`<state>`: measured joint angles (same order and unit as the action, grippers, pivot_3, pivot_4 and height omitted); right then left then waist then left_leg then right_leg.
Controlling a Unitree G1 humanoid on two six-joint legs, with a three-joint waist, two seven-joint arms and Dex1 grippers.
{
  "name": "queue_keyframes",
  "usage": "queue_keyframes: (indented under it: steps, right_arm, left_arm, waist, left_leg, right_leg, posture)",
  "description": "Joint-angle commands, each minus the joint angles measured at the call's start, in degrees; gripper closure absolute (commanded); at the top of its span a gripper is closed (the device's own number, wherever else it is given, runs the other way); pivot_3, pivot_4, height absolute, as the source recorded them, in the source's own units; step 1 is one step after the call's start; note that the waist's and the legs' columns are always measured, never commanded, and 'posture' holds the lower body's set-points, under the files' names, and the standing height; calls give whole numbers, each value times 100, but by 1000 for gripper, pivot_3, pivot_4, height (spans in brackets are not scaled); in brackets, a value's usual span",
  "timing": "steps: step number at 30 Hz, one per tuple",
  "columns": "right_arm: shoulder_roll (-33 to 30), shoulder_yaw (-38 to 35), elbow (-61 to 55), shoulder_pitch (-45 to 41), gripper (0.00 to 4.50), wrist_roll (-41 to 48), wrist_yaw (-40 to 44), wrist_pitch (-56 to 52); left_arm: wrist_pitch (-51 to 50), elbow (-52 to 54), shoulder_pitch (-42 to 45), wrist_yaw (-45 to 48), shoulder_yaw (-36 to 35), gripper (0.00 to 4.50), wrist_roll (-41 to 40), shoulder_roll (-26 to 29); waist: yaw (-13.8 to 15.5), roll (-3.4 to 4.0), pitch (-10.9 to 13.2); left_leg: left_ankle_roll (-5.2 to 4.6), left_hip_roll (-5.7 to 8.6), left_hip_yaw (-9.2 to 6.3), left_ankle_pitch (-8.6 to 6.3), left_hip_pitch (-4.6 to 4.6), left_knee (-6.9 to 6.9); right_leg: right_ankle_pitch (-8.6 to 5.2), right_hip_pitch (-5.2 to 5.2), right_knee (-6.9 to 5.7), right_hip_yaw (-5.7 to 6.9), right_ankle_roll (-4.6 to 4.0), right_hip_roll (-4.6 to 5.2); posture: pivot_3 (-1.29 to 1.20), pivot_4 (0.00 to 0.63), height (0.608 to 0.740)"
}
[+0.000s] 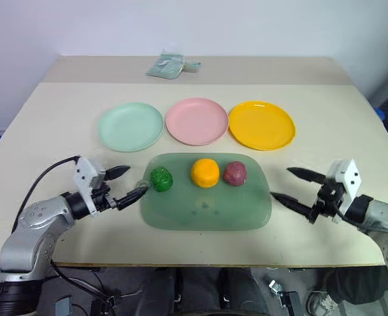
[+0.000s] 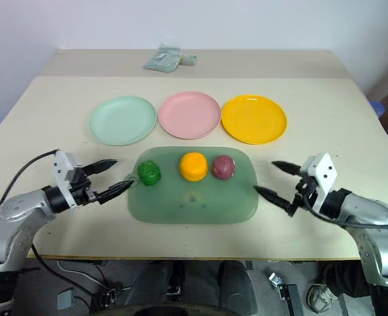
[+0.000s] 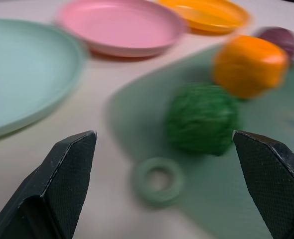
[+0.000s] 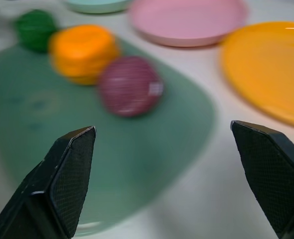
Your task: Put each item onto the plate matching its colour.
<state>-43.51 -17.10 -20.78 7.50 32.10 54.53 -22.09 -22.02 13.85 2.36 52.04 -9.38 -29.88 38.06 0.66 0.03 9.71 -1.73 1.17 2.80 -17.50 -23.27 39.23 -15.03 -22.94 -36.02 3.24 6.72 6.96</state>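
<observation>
Three small toy foods lie in a row on a translucent green tray: a bumpy dark green item on the left, a smooth orange item in the middle, a purple-red item on the right. Behind the tray stand the mint green plate, the pink plate and the yellow plate, all bare. My left gripper is open just left of the green item, by the tray's handle hole. My right gripper is open at the tray's right edge, holding nothing.
A crumpled pale green bag lies at the far middle of the beige table. A black cable loops from the left arm over the table's left part.
</observation>
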Motion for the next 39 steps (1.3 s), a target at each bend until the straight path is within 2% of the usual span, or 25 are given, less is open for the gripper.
queue_keyframes:
  steps: [1, 7, 10, 13, 15, 16, 17, 20, 23, 29, 32, 36, 39]
  right_arm:
    - [80, 139, -432, 109, 71, 112, 37, 39]
    - [332, 236, -655, 465, 71, 15, -136, 184]
    - [391, 201, -761, 646, 71, 13, -201, 249]
    - [409, 166, -851, 779, 0, 15, -236, 291]
    - [393, 134, -897, 830, 0, 19, -266, 303]
    - [382, 117, -912, 832, 0, 17, -284, 308]
    - [371, 99, -926, 812, 0, 25, -301, 303]
    - [337, 70, -961, 676, 0, 47, -351, 278]
    - [335, 93, -929, 414, 0, 64, -424, 254]
    - [353, 293, -857, -228, 0, 77, -590, 91]
    - [380, 426, -811, -555, 0, 35, -777, -68]
    - [503, 558, -791, -999, 0, 170, -1169, -492]
    - [561, 659, -887, -1218, 0, 239, -1317, -705]
  left_arm:
    - [210, -279, 480, 304, 521, 0, 371, 74]
    - [635, -1179, 1406, 384, 1234, 0, 1023, -240]
    - [763, -1507, 1637, 432, 1346, 0, 1147, -387]
    - [815, -1629, 1705, 482, 1295, 839, 1104, -497]
    - [832, -1644, 1683, 492, 1264, 1708, 1123, -486]
    - [853, -1648, 1666, 462, 1245, 2003, 1158, -468]
    - [834, -1683, 1669, 308, 1161, 2075, 1193, -477]
    - [614, -1897, 1925, -474, 607, 2075, 1021, -717]
    - [403, -2317, 2588, -1722, 158, 2075, 1202, -1050]
    - [461, -3627, 3719, -3299, 346, 2075, 2207, -1332]
    - [516, -4494, 4199, -3730, 257, 2075, 2321, -1474]
    - [658, -4703, 4308, -3668, 133, 95, 2154, -1602]
    - [796, -4686, 4287, -3786, 149, 38, 2275, -1552]
  waist:
    - [12, 0, 0]
    - [35, -2, -1]
    - [15, -3, -1]
    - [-3, -4, -1]
    - [4, -3, -1]
    - [6, -4, -1]
    - [7, -4, -1]
    - [17, -5, 0]
    - [37, -21, 8]
    - [20, -29, 5]
    - [16, -31, 7]
    - [10, -33, 8]
    - [16, -34, 8]
  left_leg:
    - [0, 0, -1, 0, 0, 1]
    - [-1, 2, -2, 0, 1, 4]
    - [-3, 4, 0, 1, 1, 6]
    - [-3, 2, 1, 1, 3, 6]
    - [-3, 0, 1, 1, 3, 6]
    - [-3, 0, 1, 1, 3, 6]
    - [-3, 1, 1, 1, 3, 7]
    - [-4, 2, -1, 1, 4, 9]
    - [-4, 2, -7, 1, 1, 15]
    - [-7, 7, -12, -1, -2, 33]
    - [-7, 7, -10, 0, -3, 34]
    - [-7, 5, -8, 0, -6, 34]
    - [-6, 4, -9, 1, -10, 38]
  right_leg:
    - [0, 1, 0, 0, 0, -2]
    - [0, 4, -1, 3, 1, -16]
    - [1, 7, -2, 7, 2, -18]
    - [1, 6, -4, 7, 2, -23]
    - [0, 5, -5, 7, 2, -24]
    - [0, 6, -5, 7, 2, -23]
    - [1, 6, -4, 7, 3, -22]
    - [1, 8, -4, 7, 3, -21]
    - [1, 10, -8, 10, 4, -21]
    - [2, 16, -11, 15, 7, -26]
    - [1, 15, -12, 16, 8, -29]
    - [1, 11, -12, 17, 9, -29]
    - [1, 7, -13, 17, 8, -29]
  posture:
    - [0, 150, 740]
    - [0, 150, 740]
    - [0, 150, 740]
    - [0, 150, 740]
    - [0, 150, 740]
    - [0, 150, 740]
    - [0, 150, 740]
    - [0, 150, 740]
    - [0, 150, 740]
    - [0, 150, 740]
    - [0, 150, 740]
    - [0, 150, 740]
    - [0, 150, 740]
